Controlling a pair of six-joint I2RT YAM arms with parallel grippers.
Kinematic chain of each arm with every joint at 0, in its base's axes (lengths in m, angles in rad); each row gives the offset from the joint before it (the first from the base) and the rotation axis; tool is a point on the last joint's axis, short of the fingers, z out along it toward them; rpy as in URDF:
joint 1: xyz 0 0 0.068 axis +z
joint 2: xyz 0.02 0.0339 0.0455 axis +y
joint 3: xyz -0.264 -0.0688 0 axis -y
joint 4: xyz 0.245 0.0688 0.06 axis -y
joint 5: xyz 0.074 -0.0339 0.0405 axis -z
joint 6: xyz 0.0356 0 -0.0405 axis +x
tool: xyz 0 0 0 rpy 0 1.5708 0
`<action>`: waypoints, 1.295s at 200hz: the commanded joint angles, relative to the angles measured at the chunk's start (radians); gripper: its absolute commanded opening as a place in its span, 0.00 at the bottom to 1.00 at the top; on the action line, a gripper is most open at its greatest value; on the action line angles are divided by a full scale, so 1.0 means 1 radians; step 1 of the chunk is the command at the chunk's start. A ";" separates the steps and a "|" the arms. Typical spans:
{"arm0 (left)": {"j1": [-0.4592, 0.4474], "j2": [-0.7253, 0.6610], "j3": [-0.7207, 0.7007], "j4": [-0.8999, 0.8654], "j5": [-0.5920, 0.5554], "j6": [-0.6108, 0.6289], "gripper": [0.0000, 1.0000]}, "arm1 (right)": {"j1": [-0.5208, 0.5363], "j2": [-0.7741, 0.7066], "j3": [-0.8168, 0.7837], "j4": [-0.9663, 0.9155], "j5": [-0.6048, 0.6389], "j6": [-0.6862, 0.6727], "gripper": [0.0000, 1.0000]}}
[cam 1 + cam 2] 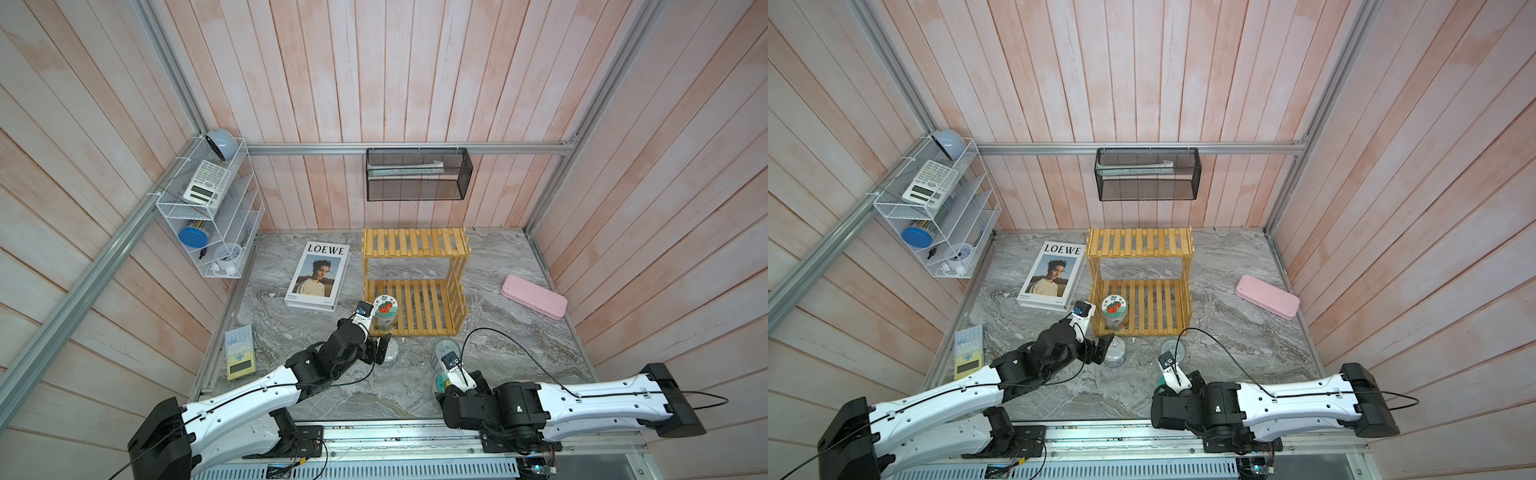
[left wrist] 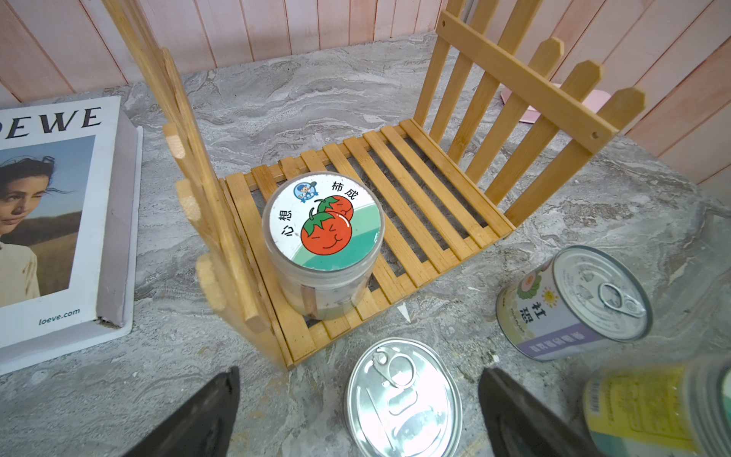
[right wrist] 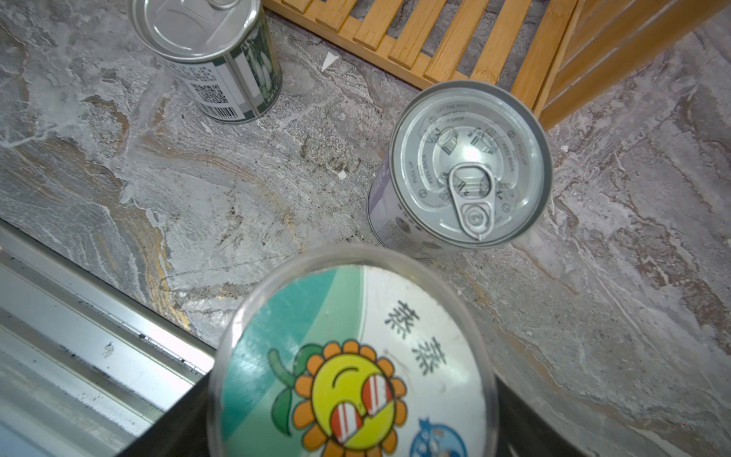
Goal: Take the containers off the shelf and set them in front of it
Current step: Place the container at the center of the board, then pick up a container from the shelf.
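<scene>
Top views, shelf: the yellow slatted shelf (image 1: 415, 245) stands at the back of the marble table (image 1: 519, 357).
Top views, tomato jar: the tomato jar (image 1: 385, 309) sits upright on the lower tier, at the front corner on the robot's left.
Top views, striped can: the striped can (image 1: 392, 358) stands on the table just in front of that same corner.
Top views, left gripper: the left gripper (image 1: 381, 352) hangs low over the striped can with its jaws apart.
Top views, purple can: the purple can (image 1: 444, 349) is upright on the table, before the shelf's right half.
Top views, sunflower jar: the sunflower jar (image 1: 441, 380) is nearer the robot, mostly hidden under the right gripper (image 1: 443, 385).
Top views, surroundings: a book (image 1: 318, 276) lies left of the shelf and a pink case (image 1: 534, 296) lies well to its right.
Left wrist, grip: the striped can (image 2: 403, 395) stands between the two dark fingers (image 2: 205, 419) with a gap on each side, and nothing is gripped.
Left wrist, tomato jar: it stands close beside the side slats (image 2: 322, 237), on the lower tier.
Right wrist, grip: the sunflower jar (image 3: 352, 356) fills the space between the fingers (image 3: 526, 427), which sit against its sides, clamped on it. I cannot tell whether its base touches the table.
Right wrist, cans: the purple can (image 3: 466, 166) is just beyond the jar and apart from it. The striped can (image 3: 209, 51) is farther off, by the shelf's front edge.
</scene>
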 commanded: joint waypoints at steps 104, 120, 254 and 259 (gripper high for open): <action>0.006 0.027 0.063 -0.015 -0.005 0.013 1.00 | 0.006 -0.105 -0.096 0.038 0.063 0.069 0.83; 0.005 0.028 0.069 -0.019 -0.004 0.015 1.00 | 0.006 -0.108 -0.082 0.021 0.064 0.074 0.90; -0.014 0.162 0.282 -0.228 -0.079 -0.014 1.00 | 0.006 -0.226 0.069 -0.129 0.133 0.041 0.98; -0.022 0.175 0.303 -0.245 -0.096 -0.015 1.00 | 0.006 -0.237 0.069 -0.132 0.140 0.044 0.98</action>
